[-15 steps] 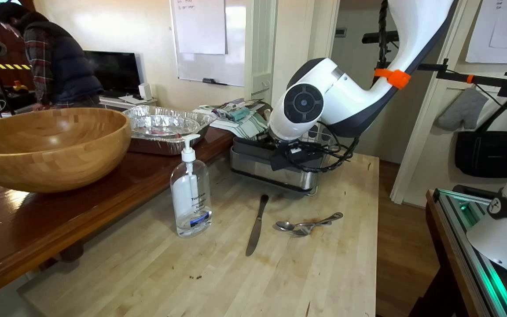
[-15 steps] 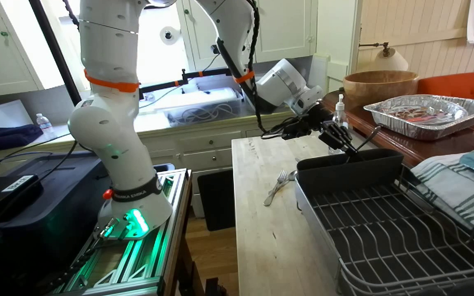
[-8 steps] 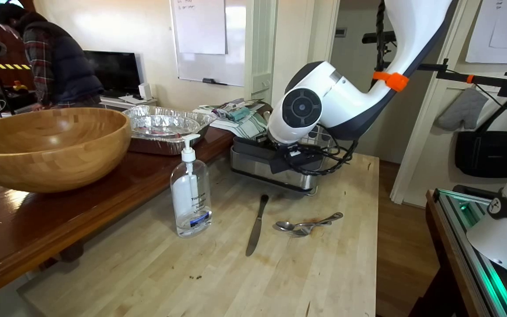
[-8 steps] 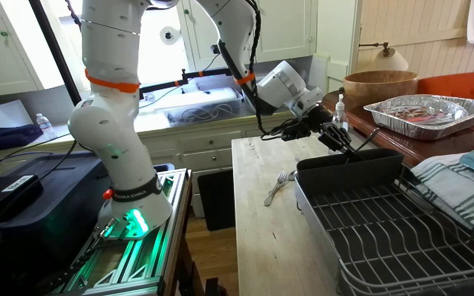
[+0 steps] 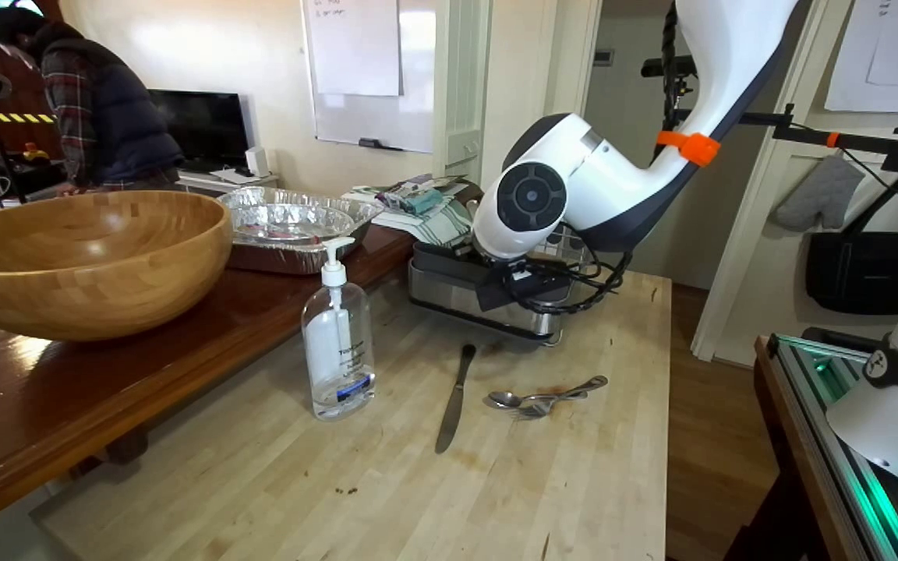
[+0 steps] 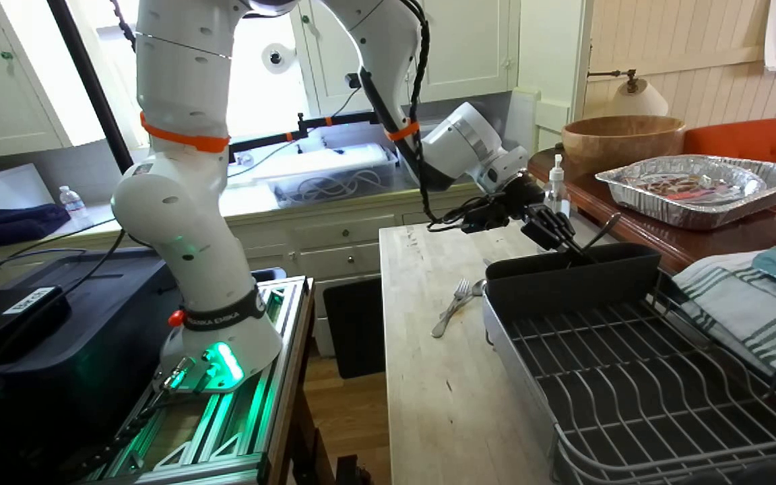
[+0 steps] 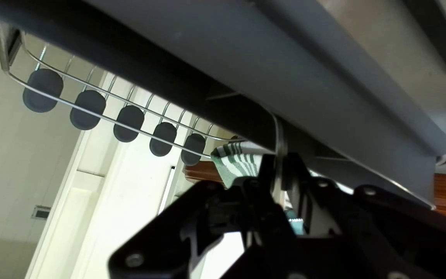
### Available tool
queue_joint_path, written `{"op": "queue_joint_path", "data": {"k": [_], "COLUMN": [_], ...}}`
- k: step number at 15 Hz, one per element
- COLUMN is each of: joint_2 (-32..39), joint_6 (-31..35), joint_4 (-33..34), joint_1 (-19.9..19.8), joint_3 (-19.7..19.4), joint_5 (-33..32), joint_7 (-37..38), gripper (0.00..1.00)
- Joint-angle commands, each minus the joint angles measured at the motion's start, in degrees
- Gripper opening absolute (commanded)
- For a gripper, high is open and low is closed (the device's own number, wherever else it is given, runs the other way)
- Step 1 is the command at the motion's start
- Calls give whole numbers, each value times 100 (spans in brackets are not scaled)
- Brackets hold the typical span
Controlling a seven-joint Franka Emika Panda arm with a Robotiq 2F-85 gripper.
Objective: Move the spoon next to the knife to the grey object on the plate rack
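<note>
1. Spoon (image 7: 280, 139), slim and silver, pinched in the gripper (image 7: 280, 170).
2. In an exterior view its long axis slants, upper end pointing up and right, lower end hidden inside the grey object (image 6: 571, 289).
3. That stands at the far end of the plate rack (image 6: 637, 391).

From opposing ends, both exterior views overlooked the pale, flat wooden bench (image 5: 387, 499), the rectangular metal plate rack (image 6: 630, 391) near in an exterior view; the wrist view closely faced the grey, trough-shaped holder (image 7: 296, 83).
</note>
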Motion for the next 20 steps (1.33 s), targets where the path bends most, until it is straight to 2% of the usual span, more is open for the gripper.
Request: {"op": "queue_joint_path", "data": {"k": [1,15,16,17,20], "joint_2": [106,188,192,196,200], "joint_6": [-168,-181,-179,-181,-189], "joint_4": [43,77,80,81,80], "joint_1": [4,1,2,4,12], "joint_3": [51,53,55,56,75], "joint_5": [-131,-111,-109,-109,-109], "joint_7": [110,90,87,87,81], "gripper": [3,3,28,39,58]}}
